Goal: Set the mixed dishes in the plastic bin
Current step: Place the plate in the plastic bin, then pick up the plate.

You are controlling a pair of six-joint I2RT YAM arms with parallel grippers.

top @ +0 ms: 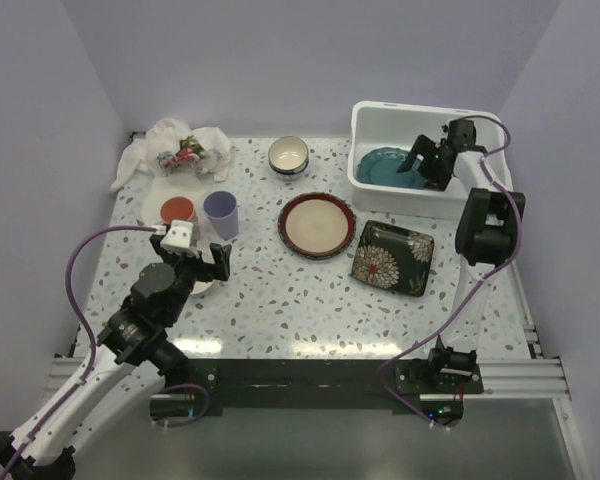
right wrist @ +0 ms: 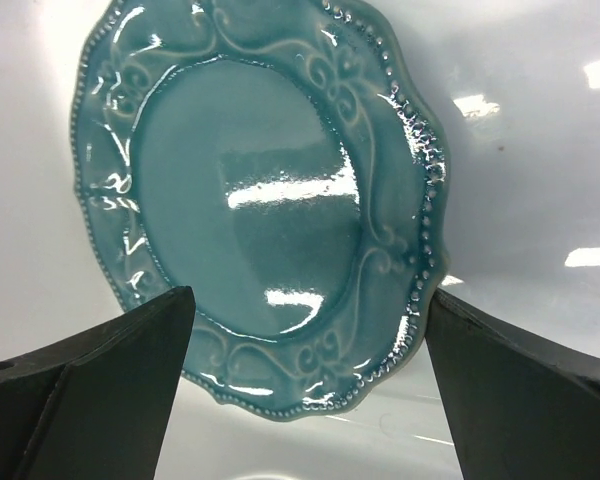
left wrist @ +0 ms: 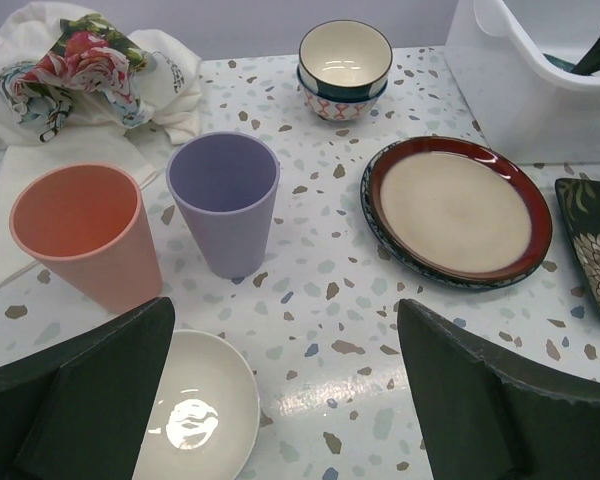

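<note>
Right wrist: 1 teal scalloped plate (right wrist: pixel 260 200) lies inside the plastic bin (right wrist: pixel 540 150).

The speckled desk (top: pixel 280 300) carries a white cloth (top: pixel 175 150), an orange cup (top: pixel 177 211), a purple cup (top: pixel 220 212), a small white bowl (left wrist: pixel 195 415), stacked bowls (top: pixel 289 155), a red-rimmed plate (top: pixel 317 224), a dark floral square plate (top: pixel 392 257) and the plastic bin (top: pixel 380 115).

Plate (right wrist: pixel 260 200) in bin (top: pixel 410 200) far R, cups (top: pixel 220 212) on table (top: pixel 280 300) L
</note>
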